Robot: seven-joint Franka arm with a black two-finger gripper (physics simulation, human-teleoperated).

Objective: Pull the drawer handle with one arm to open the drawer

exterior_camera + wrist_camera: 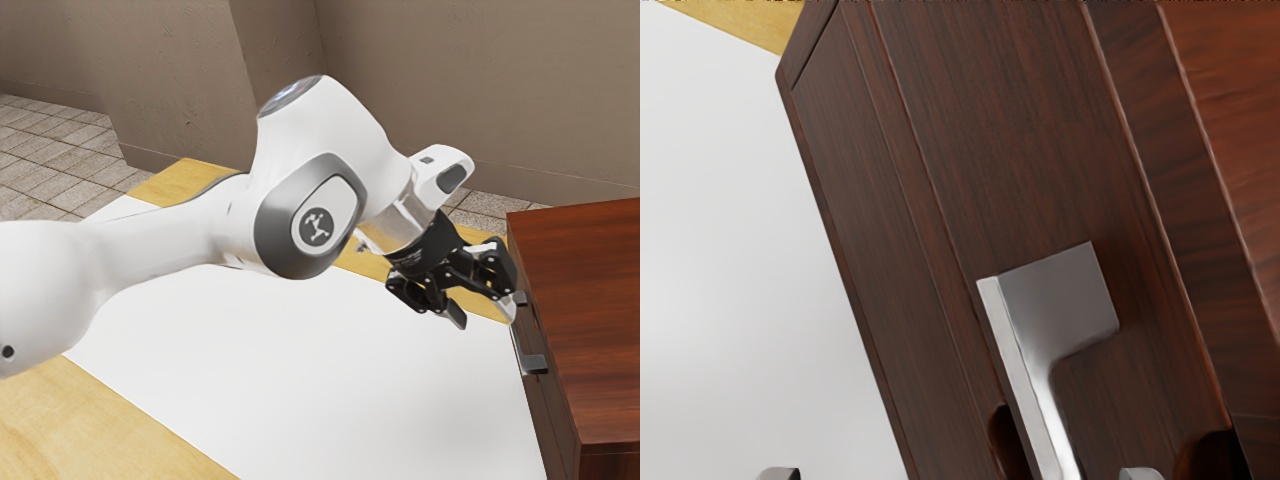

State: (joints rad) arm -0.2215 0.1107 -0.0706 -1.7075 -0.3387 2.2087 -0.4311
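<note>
A dark wooden cabinet (590, 300) stands at the exterior view's right. Its drawer front (940, 200) faces the arm and carries a grey metal handle (526, 345) with a flat bracket at each end. In the wrist view the handle (1040, 330) is close under my hand, its bar running between the two fingertips (775, 472). My black gripper (487, 308) is open at the handle's upper end, with one finger by the top bracket and the other out over the white mat. The fingers stand wide and grip nothing. The drawer front looks flush with the cabinet.
A white mat (300, 380) covers most of the wooden table (80, 440), whose edges show at the front left and back. My arm's white links cross the middle of the exterior view. Tiled floor and beige walls lie behind.
</note>
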